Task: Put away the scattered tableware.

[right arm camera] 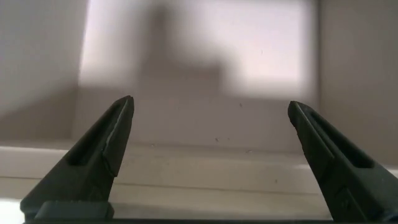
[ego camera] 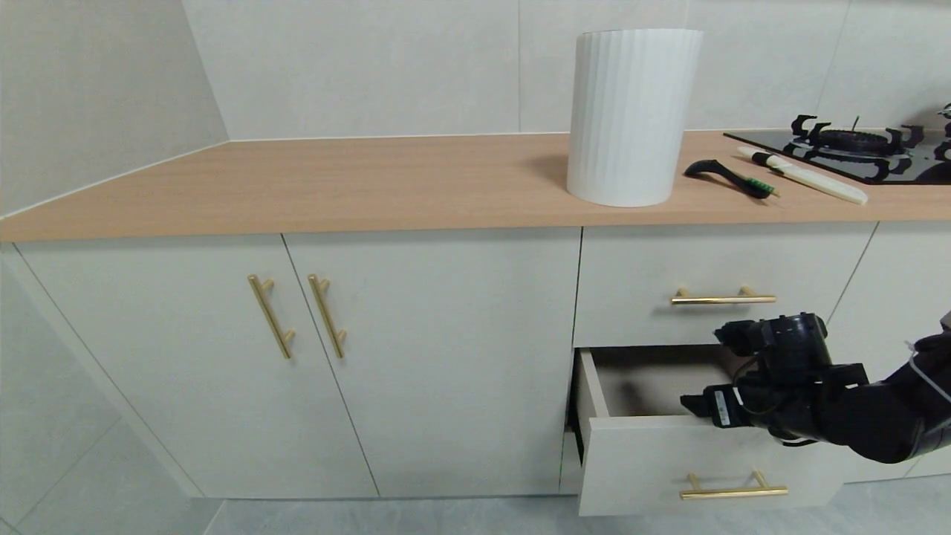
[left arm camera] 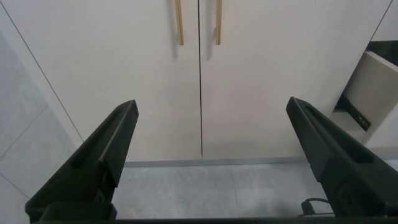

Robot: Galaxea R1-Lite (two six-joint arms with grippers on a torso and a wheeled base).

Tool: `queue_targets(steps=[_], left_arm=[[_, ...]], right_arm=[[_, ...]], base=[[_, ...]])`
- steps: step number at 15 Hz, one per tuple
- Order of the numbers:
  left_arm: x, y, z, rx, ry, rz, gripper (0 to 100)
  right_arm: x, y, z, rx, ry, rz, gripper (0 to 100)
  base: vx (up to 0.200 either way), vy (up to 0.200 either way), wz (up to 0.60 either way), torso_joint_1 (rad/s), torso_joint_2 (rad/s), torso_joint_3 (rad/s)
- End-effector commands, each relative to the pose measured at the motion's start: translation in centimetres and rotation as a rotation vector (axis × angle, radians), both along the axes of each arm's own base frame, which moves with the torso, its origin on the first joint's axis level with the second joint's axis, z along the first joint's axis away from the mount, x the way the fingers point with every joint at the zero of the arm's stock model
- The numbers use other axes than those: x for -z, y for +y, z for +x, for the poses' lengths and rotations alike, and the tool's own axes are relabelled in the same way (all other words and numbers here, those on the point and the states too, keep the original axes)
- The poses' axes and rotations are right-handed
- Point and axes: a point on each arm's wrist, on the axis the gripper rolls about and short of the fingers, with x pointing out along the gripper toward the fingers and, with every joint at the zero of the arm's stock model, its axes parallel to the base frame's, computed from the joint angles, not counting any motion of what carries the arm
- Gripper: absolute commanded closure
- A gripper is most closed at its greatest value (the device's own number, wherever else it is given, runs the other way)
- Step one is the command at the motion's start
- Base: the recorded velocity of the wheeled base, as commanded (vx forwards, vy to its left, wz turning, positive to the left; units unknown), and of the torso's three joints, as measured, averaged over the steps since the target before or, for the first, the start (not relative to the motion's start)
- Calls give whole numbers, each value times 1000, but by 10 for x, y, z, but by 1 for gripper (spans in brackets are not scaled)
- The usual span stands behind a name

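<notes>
Tableware lies on the countertop (ego camera: pixel 334 186) at the far right. A white knife (ego camera: pixel 806 177) and a black-handled tool (ego camera: pixel 732 177) sit side by side between the white ribbed container (ego camera: pixel 631 119) and the hob (ego camera: pixel 854 152). Below them the lower drawer (ego camera: pixel 669 461) stands pulled out, most likely so you have somewhere to drop those pieces. Your right gripper (ego camera: pixel 713 370) hovers at the drawer's front edge with its jaws wide apart, holding nothing and facing the drawer's inside. From there it has to rise to the counter to fetch anything. Your left gripper (left arm camera: pixel 211 109) hangs low before the cabinet doors (left arm camera: pixel 267 87) on the left, jaws also apart and holding nothing. It is probably parked there to stay out of the drawer's way.
</notes>
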Motion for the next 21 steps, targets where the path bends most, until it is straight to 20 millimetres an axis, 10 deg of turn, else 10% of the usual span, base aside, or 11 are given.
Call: queue_targets(steps=[1, 21], left_arm=[[0, 0, 0, 0, 0, 0, 0], [0, 0, 0, 0, 0, 0, 0]], right_arm=[[-18, 3, -5, -12, -40, 10, 0], [-44, 18, -94, -335, 560, -283, 0]], base=[[0, 0, 0, 0, 0, 0], [0, 0, 0, 0, 0, 0]])
